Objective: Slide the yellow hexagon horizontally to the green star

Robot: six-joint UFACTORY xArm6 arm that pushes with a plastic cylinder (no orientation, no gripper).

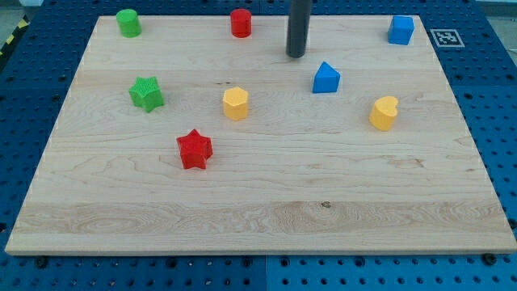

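Observation:
The yellow hexagon (235,103) sits left of the board's middle. The green star (146,93) lies to its left, at nearly the same height in the view, with a gap of bare wood between them. My tip (296,54) is the lower end of a dark rod coming down from the view's top. It stands above and to the right of the yellow hexagon, apart from it, and up-left of the blue triangular block (326,78). It touches no block.
A green cylinder (128,22) and a red cylinder (241,22) stand along the top edge, and a blue cube (401,29) at the top right. A red star (194,149) lies below the hexagon. A yellow heart-like block (384,112) sits at the right. The wooden board (266,218) rests on a blue pegboard.

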